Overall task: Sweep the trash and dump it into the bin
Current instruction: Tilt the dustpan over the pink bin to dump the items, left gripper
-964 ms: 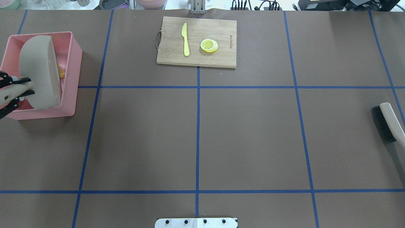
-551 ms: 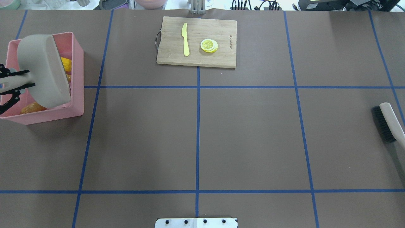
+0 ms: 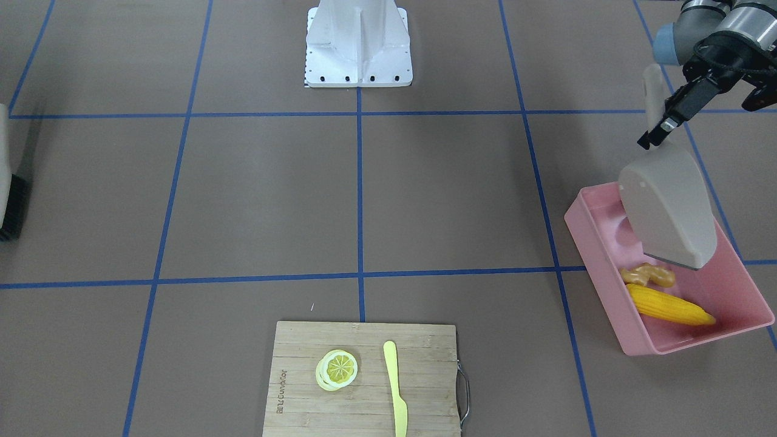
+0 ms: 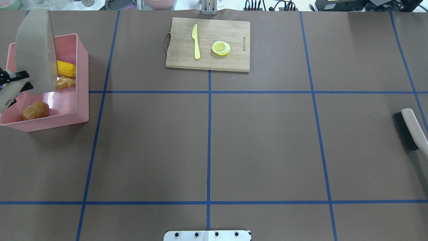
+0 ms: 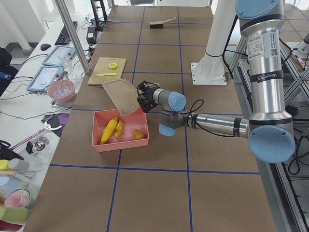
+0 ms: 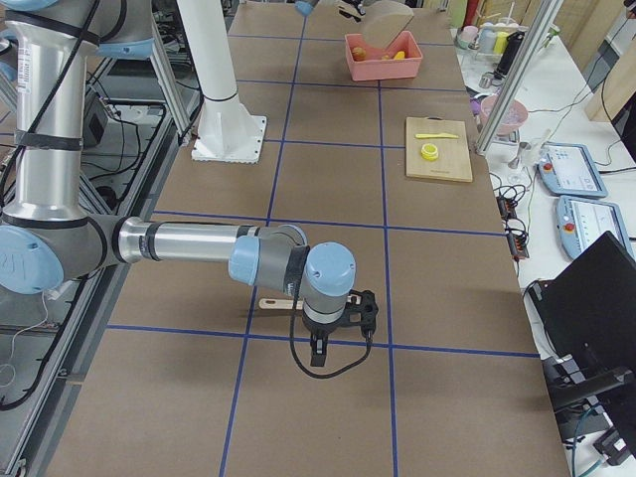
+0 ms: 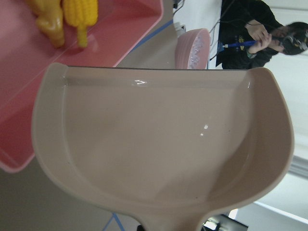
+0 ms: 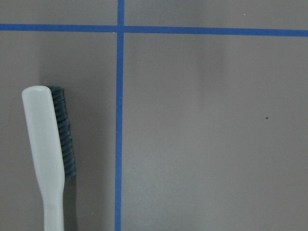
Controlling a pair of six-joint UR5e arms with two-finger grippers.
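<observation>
The pink bin (image 4: 82, 67) stands at the table's left end. In it lie the trash pieces: a yellow corn cob (image 4: 66, 68), a tan ginger root (image 4: 65, 82) and a brown potato (image 4: 35, 110). My left gripper (image 4: 23, 81) is shut on the handle of the beige dustpan (image 4: 35, 50), which hangs tilted above the bin with its mouth down and nothing in it (image 7: 159, 139). The front-facing view shows the corn cob (image 3: 668, 308) and ginger root (image 3: 648, 276) under the dustpan (image 3: 668, 206). My right gripper (image 6: 333, 333) shows only in the exterior right view, open and empty above the table.
A brush (image 4: 409, 129) with dark bristles lies on the table at the far right. A wooden cutting board (image 4: 234, 33) at the back middle carries a pale yellow knife (image 4: 195, 42) and a lemon slice (image 4: 221, 48). The robot base plate (image 4: 207, 235) is at the near edge.
The dustpan has risen and swung toward the far side of the bin. That uncovered the corn cob, ginger root and potato lying inside. The bin shifted slightly.
</observation>
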